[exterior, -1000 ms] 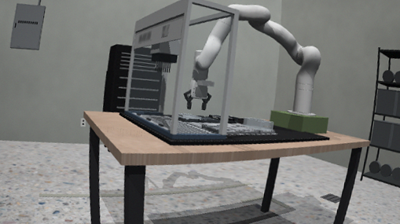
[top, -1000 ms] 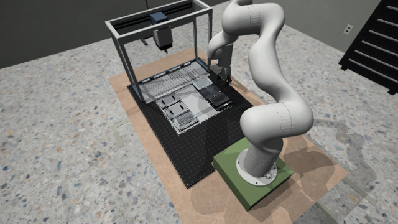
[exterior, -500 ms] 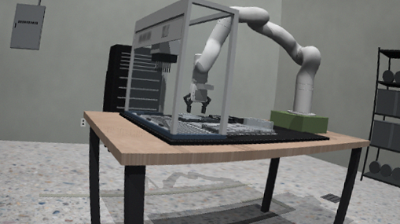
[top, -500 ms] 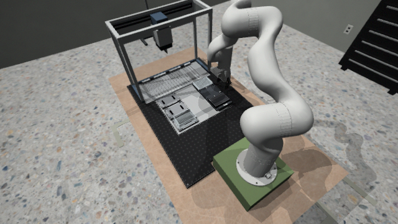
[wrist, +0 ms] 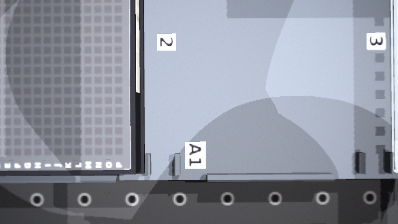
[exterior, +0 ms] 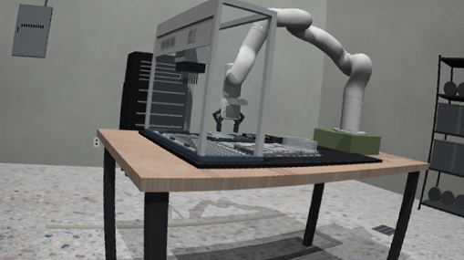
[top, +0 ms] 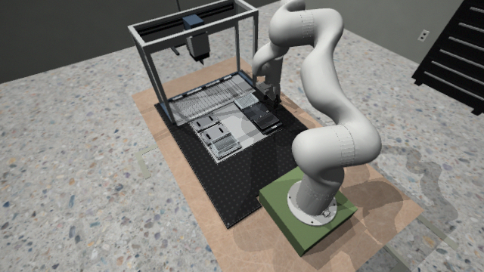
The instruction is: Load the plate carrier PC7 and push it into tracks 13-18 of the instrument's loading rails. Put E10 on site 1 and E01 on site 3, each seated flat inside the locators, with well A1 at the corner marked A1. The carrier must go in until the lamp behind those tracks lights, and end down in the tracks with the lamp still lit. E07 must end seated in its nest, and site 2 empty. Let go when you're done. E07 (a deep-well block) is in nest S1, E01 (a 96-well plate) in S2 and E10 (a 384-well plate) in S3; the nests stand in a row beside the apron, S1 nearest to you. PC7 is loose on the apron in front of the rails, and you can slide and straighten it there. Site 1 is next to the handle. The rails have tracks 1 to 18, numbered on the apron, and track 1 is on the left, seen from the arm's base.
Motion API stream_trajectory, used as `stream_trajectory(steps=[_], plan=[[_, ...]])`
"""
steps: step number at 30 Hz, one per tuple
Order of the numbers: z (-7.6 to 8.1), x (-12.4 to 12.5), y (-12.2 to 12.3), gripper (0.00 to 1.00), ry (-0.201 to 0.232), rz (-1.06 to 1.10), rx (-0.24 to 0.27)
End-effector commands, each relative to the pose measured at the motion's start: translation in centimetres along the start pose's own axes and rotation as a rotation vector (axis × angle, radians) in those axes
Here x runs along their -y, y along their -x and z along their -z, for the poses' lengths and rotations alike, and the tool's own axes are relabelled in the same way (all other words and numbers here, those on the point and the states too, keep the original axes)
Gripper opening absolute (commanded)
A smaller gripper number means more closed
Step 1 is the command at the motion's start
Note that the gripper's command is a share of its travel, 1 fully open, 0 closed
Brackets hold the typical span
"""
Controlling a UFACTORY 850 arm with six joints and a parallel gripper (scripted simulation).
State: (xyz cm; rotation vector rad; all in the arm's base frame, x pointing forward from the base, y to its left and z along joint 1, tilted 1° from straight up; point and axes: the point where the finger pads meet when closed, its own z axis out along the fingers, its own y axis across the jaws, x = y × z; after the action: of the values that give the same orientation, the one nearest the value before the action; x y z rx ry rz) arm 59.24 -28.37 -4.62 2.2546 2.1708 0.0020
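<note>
The plate carrier PC7 point(top: 259, 112) lies on the apron in front of the right-hand rails. In the wrist view the dark 384-well plate E10 point(wrist: 65, 85) sits on site 1 at the left. Site 2 point(wrist: 240, 90) is bare, with its A1 mark at the near corner. Only the edge of site 3 point(wrist: 375, 41) shows at the right. In the top view the pale plate E01 point(top: 246, 100) lies on the carrier's far end. The deep-well block E07 point(top: 226, 145) sits in nest S1. My gripper point(exterior: 227, 124) point(top: 274, 98) is open and empty, hovering low over the carrier's right edge.
The instrument frame point(top: 193, 57) with its pipetting head point(top: 197, 44) stands over the rails point(top: 212, 98). Two empty nests point(top: 209, 128) lie beyond E07. The frame's right post point(top: 255, 49) is close to my wrist. The black perforated base plate point(wrist: 200, 200) borders the carrier.
</note>
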Motion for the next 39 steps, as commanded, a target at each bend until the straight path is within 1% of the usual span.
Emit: stream_trajectory(steps=[1,23,39], plan=[[-0.1,-0.1,0.0,1.00,0.002,0.000,0.001],[-1.5,-0.1,0.0,1.00,0.002,0.000,0.001],[-1.5,-0.1,-0.2,1.00,0.002,0.000,0.001]])
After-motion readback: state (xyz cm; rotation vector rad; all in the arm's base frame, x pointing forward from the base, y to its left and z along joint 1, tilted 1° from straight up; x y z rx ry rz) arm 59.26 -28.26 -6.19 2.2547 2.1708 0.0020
